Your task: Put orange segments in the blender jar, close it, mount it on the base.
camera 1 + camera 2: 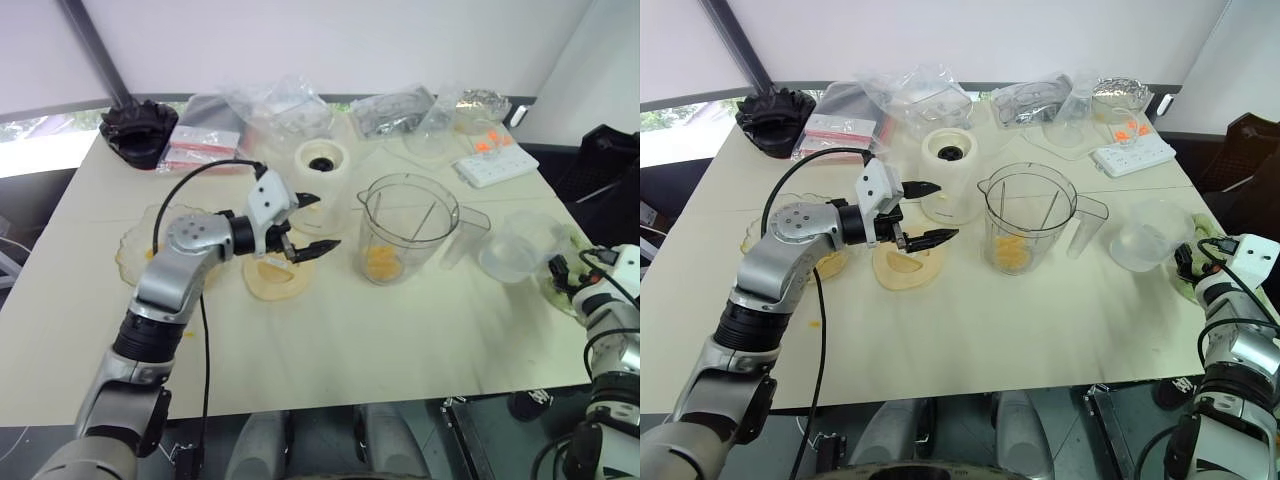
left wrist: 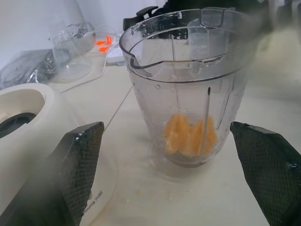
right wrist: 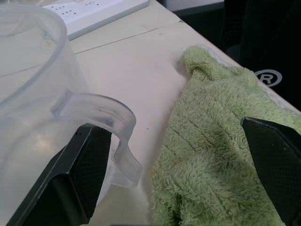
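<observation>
My left claw [image 1: 308, 224] hangs wide open and empty, facing the tall clear plastic blender jar [image 1: 404, 226], which stands upright near the middle of the pale table [image 1: 420, 330] with glossy yellow-orange segments [image 2: 189, 136] at its bottom. The flat round cream lid [image 1: 273, 277] lies just under my fingers; I couldn't just drop straight onto it and pinch its rim squarely. The squat cream-white base [image 1: 322, 167] stands just behind. My right claw [image 3: 174, 179] gapes over a green towel [image 3: 211, 141], apparently holding nothing, beside a smaller clear tub [image 1: 515, 250].
</observation>
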Controlling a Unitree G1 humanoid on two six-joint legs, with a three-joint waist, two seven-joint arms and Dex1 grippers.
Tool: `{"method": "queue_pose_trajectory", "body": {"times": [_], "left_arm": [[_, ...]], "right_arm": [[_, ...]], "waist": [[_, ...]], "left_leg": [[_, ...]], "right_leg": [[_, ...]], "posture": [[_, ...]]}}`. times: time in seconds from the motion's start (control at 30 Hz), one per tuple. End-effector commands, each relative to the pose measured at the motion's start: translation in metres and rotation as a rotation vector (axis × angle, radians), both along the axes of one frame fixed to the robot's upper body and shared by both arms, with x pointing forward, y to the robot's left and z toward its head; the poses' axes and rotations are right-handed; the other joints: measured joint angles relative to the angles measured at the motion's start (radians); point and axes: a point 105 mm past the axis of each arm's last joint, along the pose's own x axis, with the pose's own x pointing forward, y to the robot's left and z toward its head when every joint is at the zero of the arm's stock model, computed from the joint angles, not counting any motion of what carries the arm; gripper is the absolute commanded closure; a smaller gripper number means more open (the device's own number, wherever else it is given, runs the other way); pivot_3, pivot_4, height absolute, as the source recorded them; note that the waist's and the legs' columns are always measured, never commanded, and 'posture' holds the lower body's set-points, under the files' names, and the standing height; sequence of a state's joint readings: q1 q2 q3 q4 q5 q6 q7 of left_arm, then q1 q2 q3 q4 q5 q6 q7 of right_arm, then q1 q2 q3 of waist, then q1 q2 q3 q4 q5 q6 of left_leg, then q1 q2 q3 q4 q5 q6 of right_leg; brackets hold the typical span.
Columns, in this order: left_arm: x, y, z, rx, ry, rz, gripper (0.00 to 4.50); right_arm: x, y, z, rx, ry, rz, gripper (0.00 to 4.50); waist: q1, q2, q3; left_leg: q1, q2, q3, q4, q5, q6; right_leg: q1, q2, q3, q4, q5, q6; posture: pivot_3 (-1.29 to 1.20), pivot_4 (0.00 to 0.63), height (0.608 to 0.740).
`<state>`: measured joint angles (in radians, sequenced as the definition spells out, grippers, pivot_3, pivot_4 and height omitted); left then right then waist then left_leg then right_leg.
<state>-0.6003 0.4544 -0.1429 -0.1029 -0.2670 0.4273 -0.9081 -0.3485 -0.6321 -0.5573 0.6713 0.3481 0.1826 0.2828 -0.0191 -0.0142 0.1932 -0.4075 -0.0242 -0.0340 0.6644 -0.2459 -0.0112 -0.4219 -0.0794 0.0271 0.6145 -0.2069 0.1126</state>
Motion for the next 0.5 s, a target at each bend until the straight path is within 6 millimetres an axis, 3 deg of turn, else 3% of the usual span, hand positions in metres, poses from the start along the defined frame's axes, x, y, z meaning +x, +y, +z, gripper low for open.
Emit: {"method": "queue_pose_trajectory", "body": {"times": [0.03,0.2,0.5], "left_arm": [[-0.0039,-0.0018,0.0193,-0.018,-0.071,-0.013,0.00],[-0.0050,-0.0024,0.0189,-0.018,-0.073,-0.013,0.00],[-0.0054,-0.0020,0.0187,-0.019,-0.071,-0.006,0.00]], "right_arm": [[0.0051,-0.0004,0.0145,-0.026,-0.056,0.006,1.88],[0.0069,0.0030,0.0126,-0.026,-0.054,0.021,4.45],[0.0072,0.0085,0.0087,0.022,-0.085,0.016,4.45]], "waist": [[0.000,0.000,0.000],[0.005,0.000,0.000],[0.003,0.000,0.000]], "left_leg": [[0.000,0.000,0.000,0.000,0.000,0.000],[0.000,0.000,0.000,0.000,0.000,0.000],[0.000,0.000,0.000,0.000,0.000,0.000]], "right_leg": [[0.000,0.000,0.000,0.000,0.000,0.000],[0.000,0.000,0.000,0.000,0.000,0.000],[0.001,0.000,0.000,0.000,0.000,0.000]], "posture": [[0.00,0.150,0.740],[0.00,0.150,0.740],[0.00,0.150,0.740]]}}
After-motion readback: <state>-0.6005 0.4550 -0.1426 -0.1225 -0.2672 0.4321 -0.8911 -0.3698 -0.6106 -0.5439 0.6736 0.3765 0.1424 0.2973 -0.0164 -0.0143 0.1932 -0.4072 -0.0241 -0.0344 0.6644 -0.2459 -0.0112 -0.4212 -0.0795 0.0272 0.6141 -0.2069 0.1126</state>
